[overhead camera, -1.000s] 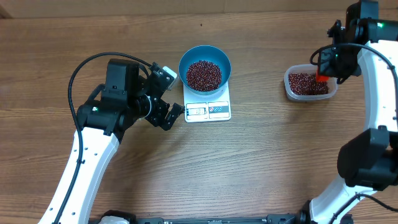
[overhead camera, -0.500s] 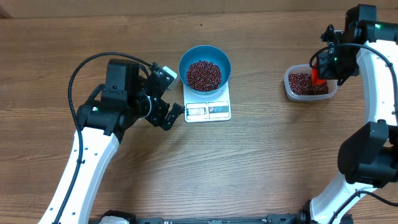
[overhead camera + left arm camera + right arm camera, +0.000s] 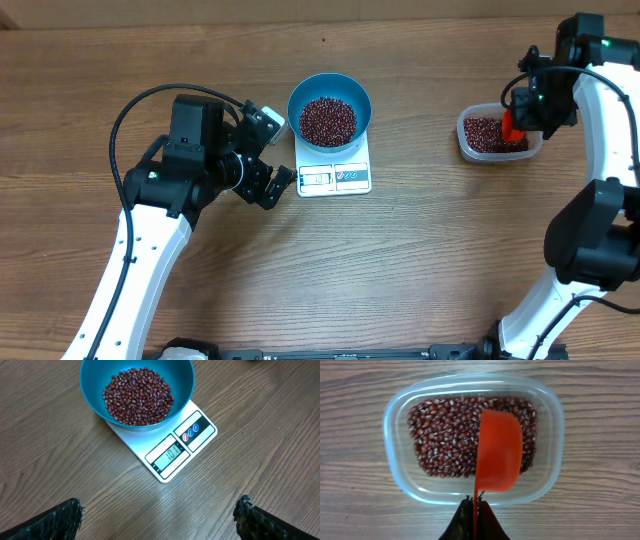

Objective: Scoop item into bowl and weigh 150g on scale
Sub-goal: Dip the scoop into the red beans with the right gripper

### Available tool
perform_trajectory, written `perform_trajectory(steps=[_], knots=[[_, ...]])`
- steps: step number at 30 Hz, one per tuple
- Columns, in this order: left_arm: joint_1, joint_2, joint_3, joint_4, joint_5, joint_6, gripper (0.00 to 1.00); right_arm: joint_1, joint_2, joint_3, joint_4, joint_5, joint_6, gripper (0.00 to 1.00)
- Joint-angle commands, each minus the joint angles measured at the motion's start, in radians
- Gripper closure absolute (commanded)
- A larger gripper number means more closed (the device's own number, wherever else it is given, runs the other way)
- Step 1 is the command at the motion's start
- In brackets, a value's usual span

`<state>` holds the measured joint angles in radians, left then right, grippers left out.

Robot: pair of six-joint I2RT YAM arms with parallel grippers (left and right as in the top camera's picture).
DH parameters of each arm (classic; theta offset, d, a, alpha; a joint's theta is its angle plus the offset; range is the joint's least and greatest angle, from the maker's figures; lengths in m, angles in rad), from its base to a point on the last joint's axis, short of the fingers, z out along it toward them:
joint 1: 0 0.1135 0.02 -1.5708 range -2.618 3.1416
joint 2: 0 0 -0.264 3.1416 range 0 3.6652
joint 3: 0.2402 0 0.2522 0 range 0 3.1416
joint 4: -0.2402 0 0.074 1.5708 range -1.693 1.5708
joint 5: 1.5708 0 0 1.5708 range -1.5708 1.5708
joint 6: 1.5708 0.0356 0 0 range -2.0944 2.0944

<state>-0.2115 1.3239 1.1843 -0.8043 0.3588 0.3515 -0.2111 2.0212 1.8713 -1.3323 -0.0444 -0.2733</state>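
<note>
Black left gripper hangs just left of the scale, fingers spread wide, holding nothing; the scale lies on the wooden table, display toward the robot, with the blue bowl on its far part; beans heap inside the bowl; well to the right, the right gripper pinches the handle of the red scoop, held over a clear tub of more beans.

We find open desk at the middle of the near edge and between the scale and the tub by the right edge. The blue bowl covers the scale's far half, the left gripper stands just left of it, and the red scoop in the right gripper overhangs the tub.
</note>
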Motion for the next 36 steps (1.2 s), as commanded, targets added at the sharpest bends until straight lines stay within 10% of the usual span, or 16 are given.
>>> perform_trajectory(steps=[1, 36], knots=[[0.000, -0.003, 0.010, 0.001, -0.003, 0.023, 0.00, -0.010, 0.000, -0.004, 0.009, -0.002, 0.002, 0.96], [0.000, -0.003, 0.010, 0.001, -0.003, 0.023, 0.00, -0.013, 0.082, -0.007, 0.079, -0.117, 0.002, 0.96]])
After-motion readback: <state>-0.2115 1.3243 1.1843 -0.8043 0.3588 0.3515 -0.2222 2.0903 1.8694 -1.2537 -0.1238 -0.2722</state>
